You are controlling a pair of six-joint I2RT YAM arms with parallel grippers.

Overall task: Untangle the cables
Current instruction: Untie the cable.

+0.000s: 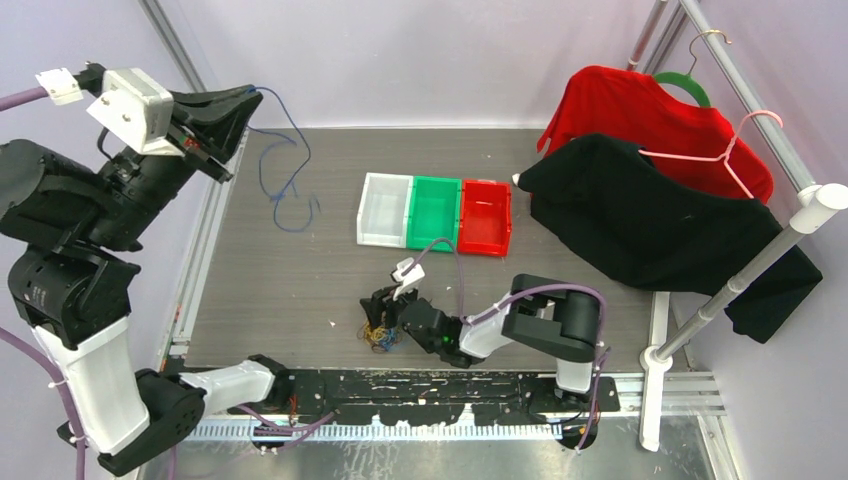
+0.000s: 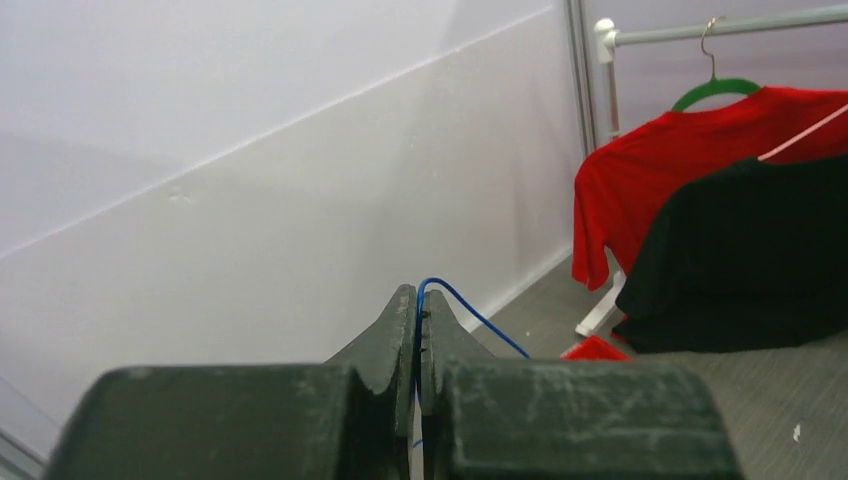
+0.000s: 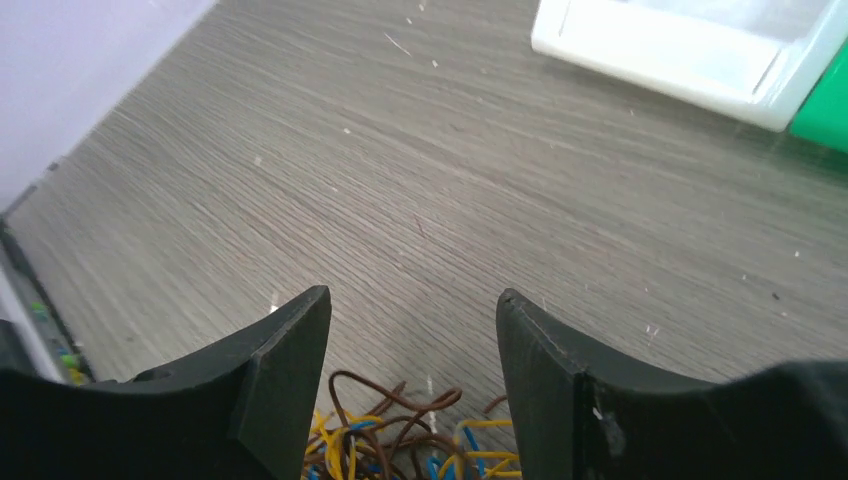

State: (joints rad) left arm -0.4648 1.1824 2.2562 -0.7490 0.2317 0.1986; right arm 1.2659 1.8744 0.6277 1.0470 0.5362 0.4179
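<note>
Nearest me, well on the near side of the green bin (image 1: 433, 212) and a little to its left, the tangle (image 1: 378, 336) of thin yellow, brown and blue cables lies bunched on the bench (image 1: 300, 290). My right arm (image 1: 540, 322) reaches in low from the bin's near right. The right jaws are released and spread wide right at the tangle, with bare bench showing between the fingers (image 3: 285, 365). In the wrist view the loops sit down between the finger roots, and I cannot tell whether anything touches them. The green bin itself stands mid-bench, with a white bin (image 1: 385, 208) touching its left side and a red bin (image 1: 485, 217) touching its right. Left of the green bin, past the white one, a single blue cable (image 1: 290, 185) lies in loose loops on the bench, well apart from the tangle. From there it climbs to my left arm (image 1: 60, 220), raised high at the far left. The left jaws are clenched on the blue cable, which the wrist view shows pinched between the two fingers and arching out past their tips. To the right of the green bin, a black shirt (image 1: 640, 215) on a pink hanger (image 1: 735, 160) hangs from a rack (image 1: 740, 270). Farther back is a red shirt (image 1: 650, 120) on a green hanger (image 1: 690, 85).
</note>
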